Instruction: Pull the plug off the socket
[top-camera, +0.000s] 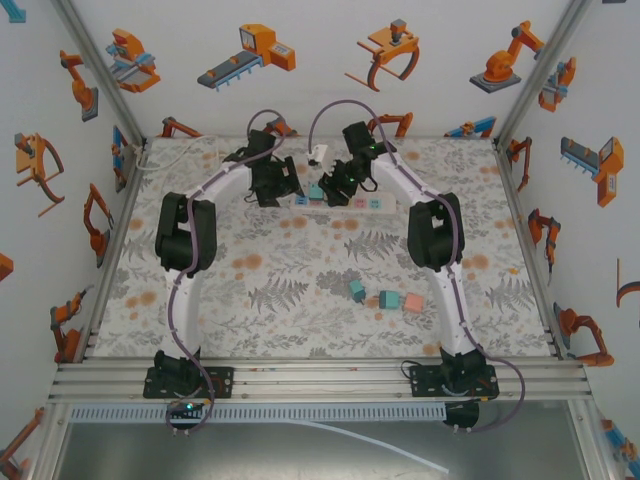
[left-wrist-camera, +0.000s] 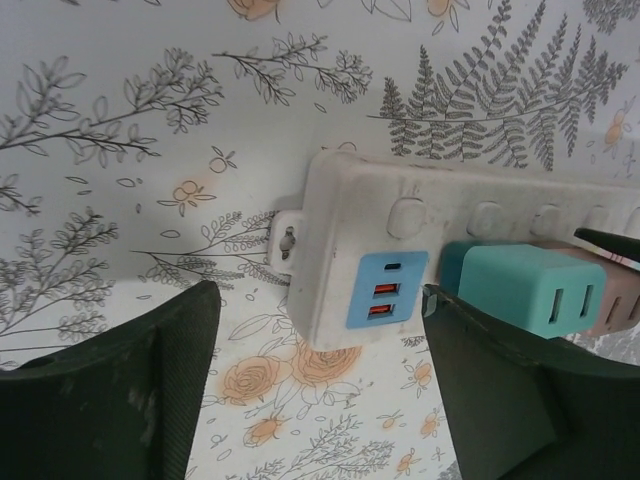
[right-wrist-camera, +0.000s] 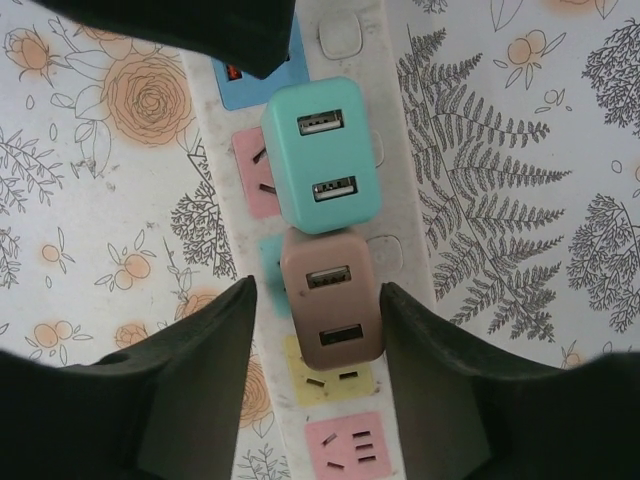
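Plainly, one strip (left-wrist-camera: 350, 210) holds two: teal plug (right-wrist-camera: 320, 155), brown plug (right-wrist-camera: 330, 300); left pincer (left-wrist-camera: 318, 295), right pincer (right-wrist-camera: 318, 290) both gape.

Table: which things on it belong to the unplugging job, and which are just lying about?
Job: white power strip, teal USB charger plugged into it, brown USB charger plugged in beside it.
Lying about: loose teal plug, second loose teal plug, loose pink plug, all away from the strip.
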